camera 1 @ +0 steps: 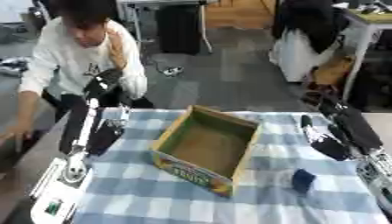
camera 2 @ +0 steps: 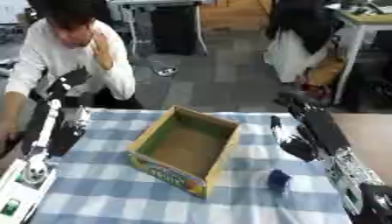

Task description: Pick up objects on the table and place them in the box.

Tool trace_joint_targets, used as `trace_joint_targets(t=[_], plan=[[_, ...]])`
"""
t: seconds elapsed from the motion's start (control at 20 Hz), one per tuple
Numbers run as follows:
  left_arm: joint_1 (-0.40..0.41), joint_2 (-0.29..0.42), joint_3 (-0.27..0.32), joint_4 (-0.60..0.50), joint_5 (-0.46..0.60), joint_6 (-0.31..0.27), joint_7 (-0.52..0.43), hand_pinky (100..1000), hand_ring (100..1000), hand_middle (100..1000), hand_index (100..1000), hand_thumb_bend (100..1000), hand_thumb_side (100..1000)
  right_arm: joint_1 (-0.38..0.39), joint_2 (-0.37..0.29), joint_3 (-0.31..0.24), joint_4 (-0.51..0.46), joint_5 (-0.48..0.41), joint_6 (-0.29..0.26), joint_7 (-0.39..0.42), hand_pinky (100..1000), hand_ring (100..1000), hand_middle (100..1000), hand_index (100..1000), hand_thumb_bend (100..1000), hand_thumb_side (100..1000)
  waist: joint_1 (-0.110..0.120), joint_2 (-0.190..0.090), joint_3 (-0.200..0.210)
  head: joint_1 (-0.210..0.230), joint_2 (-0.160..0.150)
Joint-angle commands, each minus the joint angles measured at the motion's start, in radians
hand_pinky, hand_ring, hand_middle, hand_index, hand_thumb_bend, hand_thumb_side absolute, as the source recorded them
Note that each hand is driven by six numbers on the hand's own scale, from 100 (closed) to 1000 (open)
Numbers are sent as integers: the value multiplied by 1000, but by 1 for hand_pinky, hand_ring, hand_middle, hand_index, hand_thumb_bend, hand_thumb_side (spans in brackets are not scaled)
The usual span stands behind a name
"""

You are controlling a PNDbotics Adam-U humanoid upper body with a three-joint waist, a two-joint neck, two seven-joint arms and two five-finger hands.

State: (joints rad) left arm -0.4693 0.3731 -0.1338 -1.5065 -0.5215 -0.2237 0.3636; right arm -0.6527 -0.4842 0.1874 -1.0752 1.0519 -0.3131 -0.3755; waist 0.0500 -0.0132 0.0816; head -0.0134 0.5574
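Table covered by blue-and-white checked cloth. Open cardboard box with yellow printed sides sits on it near centre, turned askew, brown inside showing. Small dark blue object rests on the cloth right of the box, near its front corner, apart from it.

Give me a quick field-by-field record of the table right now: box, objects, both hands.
box: open cardboard box, green and yellow printed sides, on the blue and white checked tablecloth; looks empty
object: small dark blue block, on the cloth right of the box
right hand: above the block, holding nothing
left hand: left of the box, idle
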Motion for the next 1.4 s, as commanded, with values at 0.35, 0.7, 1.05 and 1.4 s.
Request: trace_joint_targets(t=[0.35,0.7,1.05,1.4], plan=[[-28,19,1,-16,18,3,3,919,816,881,910,174,936,-85,27,-34,190,144,-37,-7,766,802,872,892,119,1000,13,4,-10,-75,56],[-37,18,-2,-18,26,2,4,915,812,878,912,163,941,-111,48,-51,273,213,-51,-6,801,824,896,912,141,1000,23,24,-3,-75,25],[-44,20,-6,-18,27,6,-1,914,812,874,908,152,949,-126,54,-60,314,272,-68,16,836,842,907,922,323,1000,21,37,9,-65,11],[-42,22,-8,-19,27,8,-2,914,811,870,906,148,949,-122,48,-65,328,302,-109,47,864,851,906,921,471,1000,19,37,12,-51,6]])
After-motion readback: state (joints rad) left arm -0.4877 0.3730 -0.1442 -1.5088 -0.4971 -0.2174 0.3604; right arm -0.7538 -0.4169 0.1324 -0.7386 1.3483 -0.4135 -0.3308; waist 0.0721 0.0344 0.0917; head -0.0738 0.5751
